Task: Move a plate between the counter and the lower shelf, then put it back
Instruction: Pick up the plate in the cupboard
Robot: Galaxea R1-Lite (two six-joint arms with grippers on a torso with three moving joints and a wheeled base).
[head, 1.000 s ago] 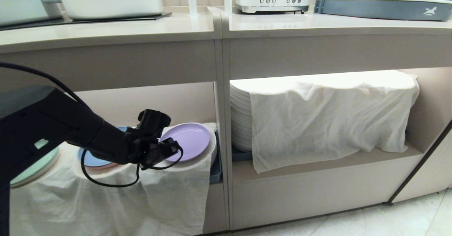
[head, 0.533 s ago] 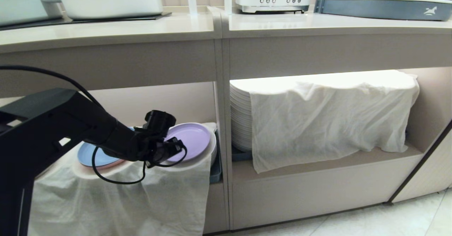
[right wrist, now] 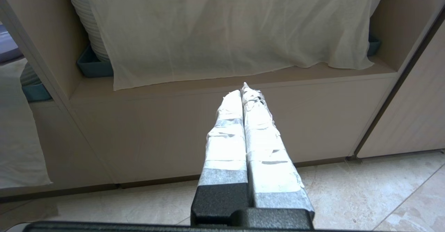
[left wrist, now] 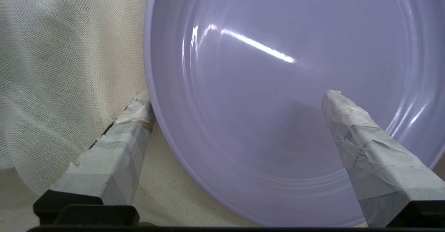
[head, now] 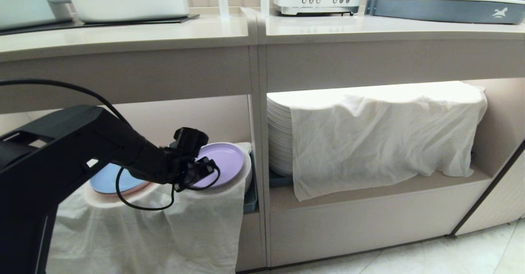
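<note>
Left gripper (left wrist: 236, 96) stands wide, one taped finger outside the rim and the other over the face of the round, shallow, glossy lilac-purple plastic plate (head: 219, 163), not yet gripping it. That plate lies on a white cloth (head: 197, 220) in the beige lower shelf (head: 213, 118), at about two o'clock from the wrist in the head view. I judge this the pick-up approach; next the jaws should close squarely on the rim.
</note>
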